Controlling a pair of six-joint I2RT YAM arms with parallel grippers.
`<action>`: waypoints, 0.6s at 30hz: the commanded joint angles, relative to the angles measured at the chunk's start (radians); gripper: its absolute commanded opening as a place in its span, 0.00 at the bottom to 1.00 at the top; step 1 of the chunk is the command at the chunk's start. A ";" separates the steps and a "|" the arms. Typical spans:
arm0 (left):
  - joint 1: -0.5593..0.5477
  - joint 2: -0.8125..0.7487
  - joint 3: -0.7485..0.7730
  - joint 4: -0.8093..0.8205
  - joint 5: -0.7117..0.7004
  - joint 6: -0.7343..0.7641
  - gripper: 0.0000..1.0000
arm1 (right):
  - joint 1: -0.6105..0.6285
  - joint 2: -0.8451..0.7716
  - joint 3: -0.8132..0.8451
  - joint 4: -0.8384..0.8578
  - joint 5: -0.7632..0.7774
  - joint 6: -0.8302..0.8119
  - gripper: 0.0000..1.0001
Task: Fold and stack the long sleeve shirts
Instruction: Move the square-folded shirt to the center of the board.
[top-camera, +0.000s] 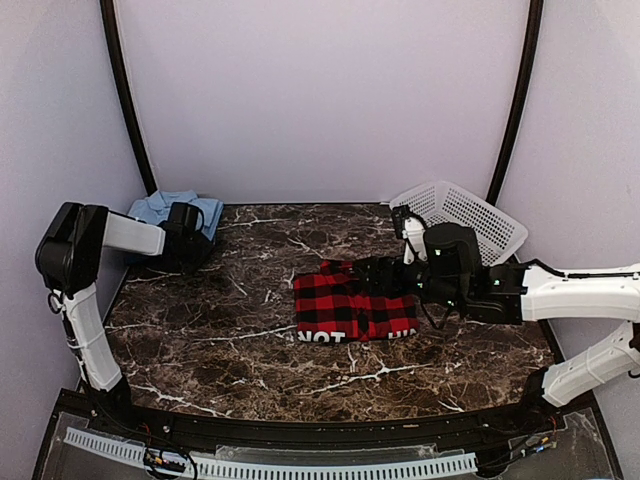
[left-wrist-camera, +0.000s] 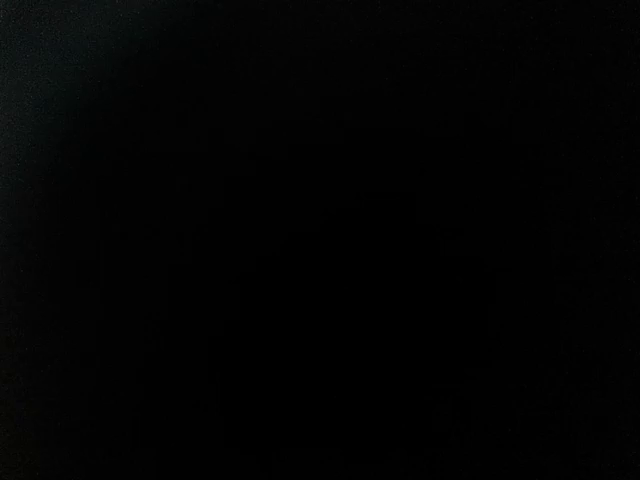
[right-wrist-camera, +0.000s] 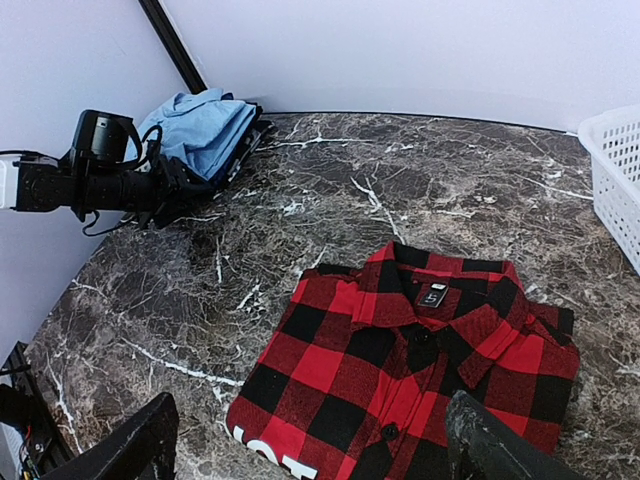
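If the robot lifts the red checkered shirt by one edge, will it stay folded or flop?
Probably flops: the red checkered shirt is soft cloth folded in layers. Pushed, it would likely slide or bunch on the smooth table.

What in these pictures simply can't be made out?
- Left wrist view: all black, nothing shows.
- Left hand: too dark and small in the top and right wrist views; open, shut or gripping cloth, unclear.
- Blue shirts: how many in the pile; the left hand covers part in the top view.
- Checked shirt: white lettering cut off by the right wrist view's bottom edge; right side hidden under the right arm in the top view.
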 joint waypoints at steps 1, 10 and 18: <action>0.008 0.046 0.066 -0.014 -0.098 0.061 0.54 | -0.009 -0.020 -0.019 0.029 0.005 0.003 0.89; 0.008 0.102 0.141 -0.048 -0.191 0.098 0.43 | -0.009 0.001 -0.021 0.042 -0.001 0.006 0.89; 0.014 0.152 0.180 -0.029 -0.201 0.159 0.34 | -0.010 0.035 -0.008 0.044 -0.027 0.004 0.89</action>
